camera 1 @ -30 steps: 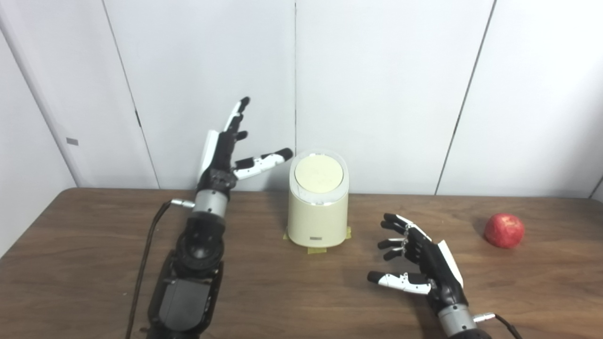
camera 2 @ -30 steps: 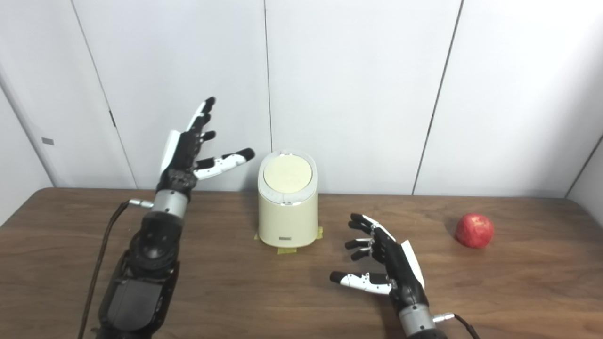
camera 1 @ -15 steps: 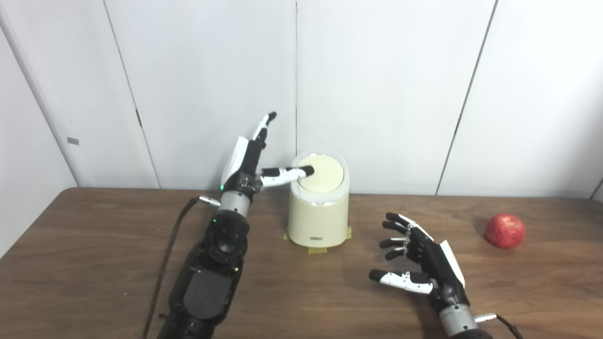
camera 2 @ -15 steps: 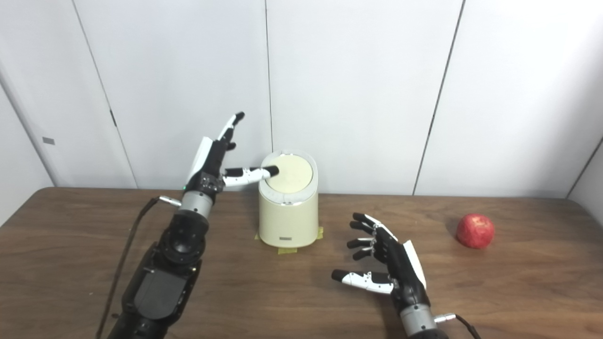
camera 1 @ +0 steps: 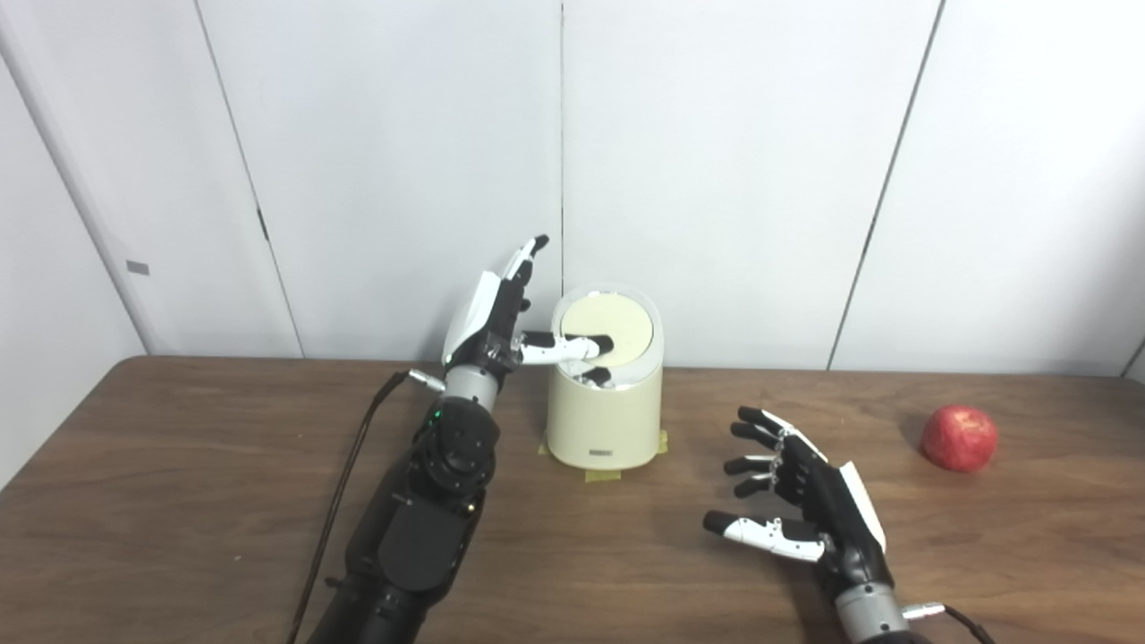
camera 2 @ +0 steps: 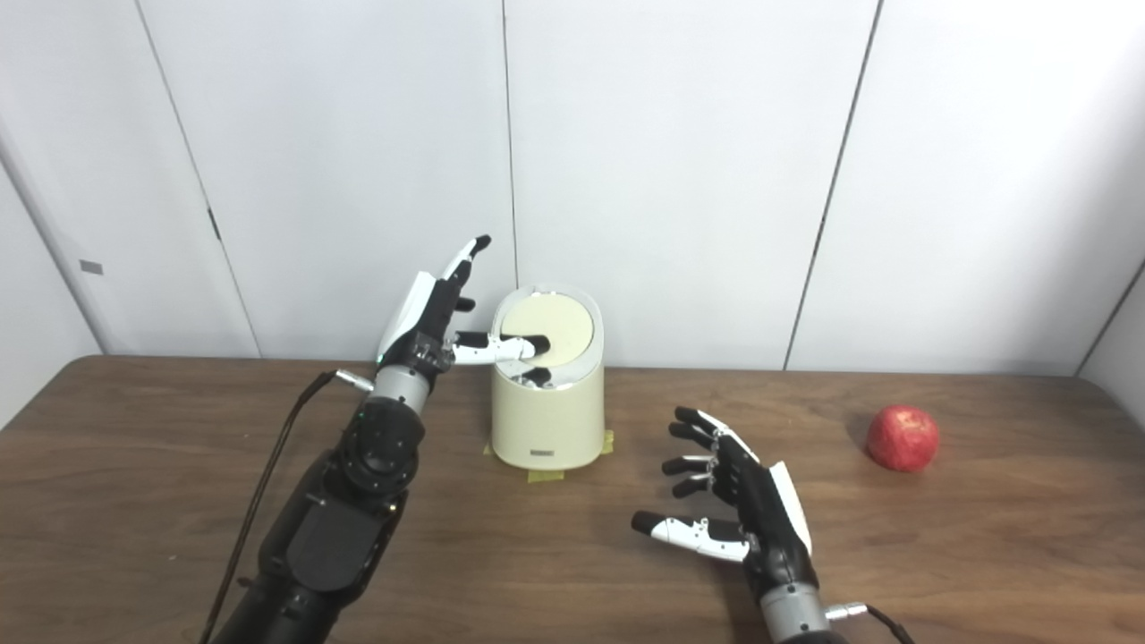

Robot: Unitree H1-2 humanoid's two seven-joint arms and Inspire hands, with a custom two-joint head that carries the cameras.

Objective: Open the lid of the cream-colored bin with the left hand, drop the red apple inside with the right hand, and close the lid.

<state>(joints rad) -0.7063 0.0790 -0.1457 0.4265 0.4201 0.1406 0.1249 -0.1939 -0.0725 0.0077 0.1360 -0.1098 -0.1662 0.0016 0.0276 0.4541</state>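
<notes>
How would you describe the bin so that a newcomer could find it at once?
On the brown wooden table, look to the middle of the far edge, close to the white wall panels. The cream-colored bin stands there on bits of yellow tape, the only container in view, with the left hand reaching onto its round lid.

Both cameras sit side by side at head height, looking forward and down across the tabletop (camera 1: 179, 465) toward the white panelled wall (camera 1: 716, 179). Range is moderate: both arms enter from the bottom edge. The views overlap almost wholly; each takes in the bin (camera 1: 605, 394), the apple (camera 2: 903, 437) and the tabletop's far edge. In the right eye view everything sits further left in the picture.
</notes>
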